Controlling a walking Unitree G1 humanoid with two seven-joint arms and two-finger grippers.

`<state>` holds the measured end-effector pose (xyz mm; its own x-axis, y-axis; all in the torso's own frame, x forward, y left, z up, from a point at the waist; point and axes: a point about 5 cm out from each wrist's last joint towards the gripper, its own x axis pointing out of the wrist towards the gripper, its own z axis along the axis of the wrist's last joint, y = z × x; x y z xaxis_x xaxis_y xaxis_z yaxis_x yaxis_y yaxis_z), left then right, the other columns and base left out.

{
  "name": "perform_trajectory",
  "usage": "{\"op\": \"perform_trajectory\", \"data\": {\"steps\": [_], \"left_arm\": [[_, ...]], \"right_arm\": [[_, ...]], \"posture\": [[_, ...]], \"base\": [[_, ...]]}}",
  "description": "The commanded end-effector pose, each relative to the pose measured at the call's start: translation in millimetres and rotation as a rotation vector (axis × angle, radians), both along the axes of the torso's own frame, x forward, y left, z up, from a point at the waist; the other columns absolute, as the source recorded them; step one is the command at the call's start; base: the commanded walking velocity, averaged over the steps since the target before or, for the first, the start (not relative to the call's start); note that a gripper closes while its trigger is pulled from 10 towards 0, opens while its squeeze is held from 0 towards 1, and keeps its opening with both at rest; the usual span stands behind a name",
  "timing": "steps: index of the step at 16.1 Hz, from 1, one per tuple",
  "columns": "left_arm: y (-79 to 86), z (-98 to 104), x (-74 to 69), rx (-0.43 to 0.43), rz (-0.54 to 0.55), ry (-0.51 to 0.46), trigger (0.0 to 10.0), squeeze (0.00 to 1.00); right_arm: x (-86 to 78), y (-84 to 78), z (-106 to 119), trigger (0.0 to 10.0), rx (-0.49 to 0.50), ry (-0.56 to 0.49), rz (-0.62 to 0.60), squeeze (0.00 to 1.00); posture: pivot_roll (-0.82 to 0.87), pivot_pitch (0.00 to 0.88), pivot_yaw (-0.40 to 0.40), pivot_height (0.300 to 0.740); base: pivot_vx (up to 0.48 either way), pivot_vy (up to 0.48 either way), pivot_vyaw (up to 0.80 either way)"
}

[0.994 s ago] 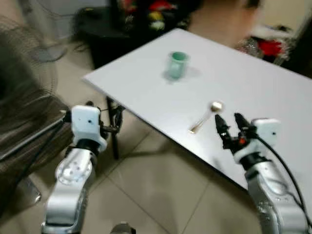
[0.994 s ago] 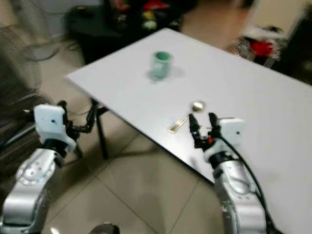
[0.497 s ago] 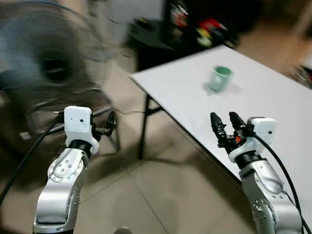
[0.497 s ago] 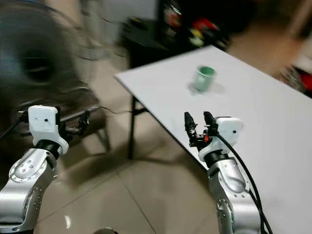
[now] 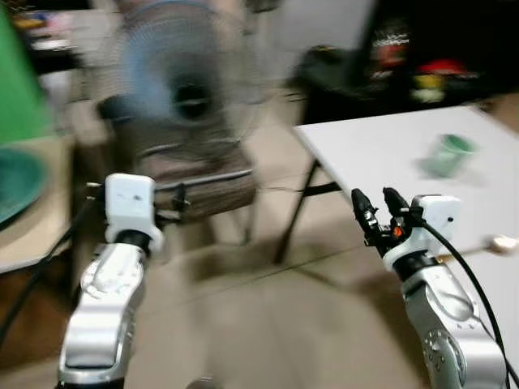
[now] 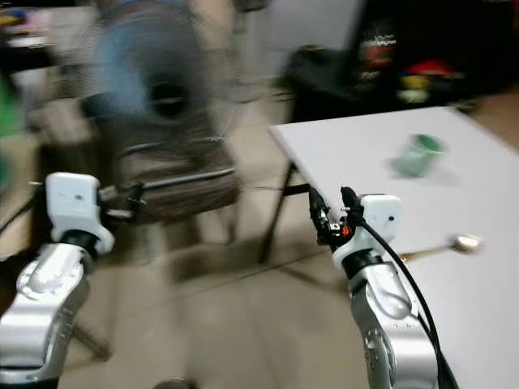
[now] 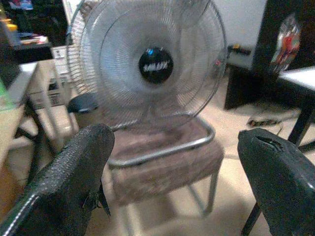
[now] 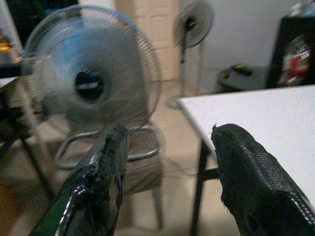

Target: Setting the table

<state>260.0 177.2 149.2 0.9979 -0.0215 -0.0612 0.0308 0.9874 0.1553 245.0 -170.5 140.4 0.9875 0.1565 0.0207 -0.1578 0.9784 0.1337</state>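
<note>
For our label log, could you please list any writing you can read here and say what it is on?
Fan: white lettering on its black centre cap, too blurred to read.
Round sticker on the dark cabinet: too blurred to read.
Green cup, spoon, table: no writing visible.

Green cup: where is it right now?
The small green cup stands on the white table at the right of the head views, beyond the right gripper, with the metal spoon lying nearer the robot.
</note>
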Motion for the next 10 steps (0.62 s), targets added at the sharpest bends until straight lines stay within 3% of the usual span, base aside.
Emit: {"op": "perform_trajectory", "data": {"steps": [1,6,10], "left_arm": [[-0.6,4,-0.9,0.035,-0.010,-0.014,10.0,0.00],[-10.4,-2,-1.4,0.018,-0.056,0.025,10.0,0.00],[-13.5,-2,-3.6,-0.001,-0.129,0.033,10.0,0.00]], "right_arm": [[0.8,-1.7,1,10.0,0.002,0.007,-0.013,0.00],[-5.1,11.6,-1,10.0,-0.002,0.022,0.062,0.00],[0.1,13.9,-1,10.0,-0.022,0.006,0.034,0.00]], "posture": [[-0.01,0.026,-0.074,0.740],[0.00,0.026,-0.049,0.740],[0.01,0.023,-0.049,0.740]], "base": [[0.000,0.000,0.80],[0.000,0.000,0.80],[0.072,0.000,0.80]]}}
